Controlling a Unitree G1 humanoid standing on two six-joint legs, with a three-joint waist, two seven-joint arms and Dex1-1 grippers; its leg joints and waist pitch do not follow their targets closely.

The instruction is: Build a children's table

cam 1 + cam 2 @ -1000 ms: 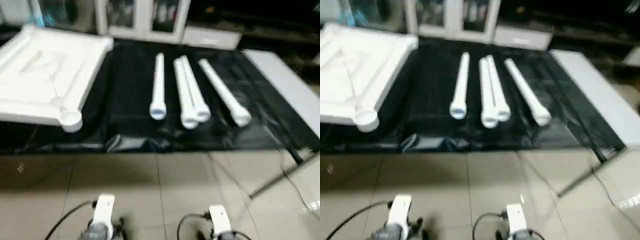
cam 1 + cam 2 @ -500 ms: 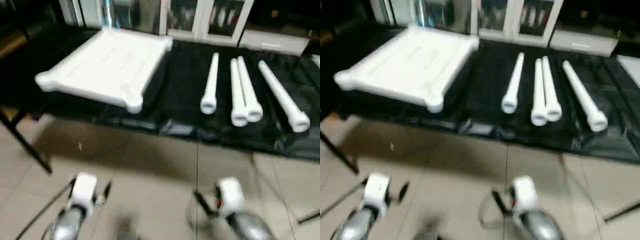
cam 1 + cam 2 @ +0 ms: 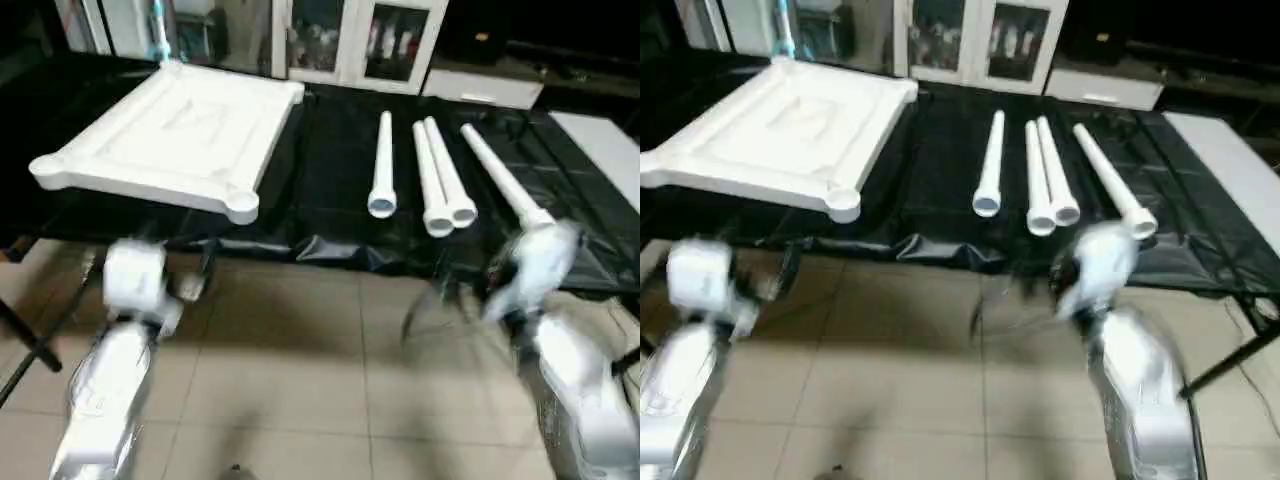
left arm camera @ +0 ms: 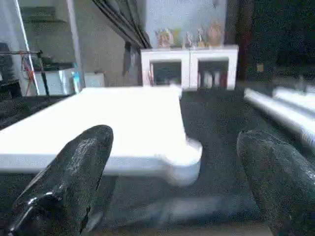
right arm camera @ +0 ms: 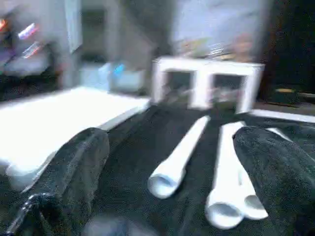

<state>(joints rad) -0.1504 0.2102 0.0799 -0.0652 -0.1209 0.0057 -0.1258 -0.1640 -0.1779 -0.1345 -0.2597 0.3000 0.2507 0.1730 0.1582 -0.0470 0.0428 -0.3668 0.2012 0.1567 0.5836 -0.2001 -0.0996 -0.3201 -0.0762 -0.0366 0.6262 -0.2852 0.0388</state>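
Note:
The white table top [image 3: 170, 135] lies rim side up at the left on the black-covered work table [image 3: 330, 205], with a round corner socket [image 3: 241, 206] at its near right corner. Several long white legs lie side by side to its right: one alone [image 3: 383, 165], two touching [image 3: 438, 180], and one angled [image 3: 495, 180]. My left gripper [image 4: 172, 187] hangs open in front of the top's near corner, holding nothing. In front of the legs' near ends my right gripper [image 5: 167, 182] is open too, and empty. Both are off the table's front edge, above the floor.
The black cover hangs crumpled over the table's front edge [image 3: 330, 250], with tiled floor [image 3: 300, 380] below. A white glass-door cabinet [image 3: 350, 40] stands behind. A pale board [image 3: 600, 150] lies at the far right. A dark stand leg [image 3: 30, 345] slants at the left.
Both forearms have risen from the picture's bottom edge and reached toward the table's front edge. The camera has shifted as well. The top and the legs lie as before.

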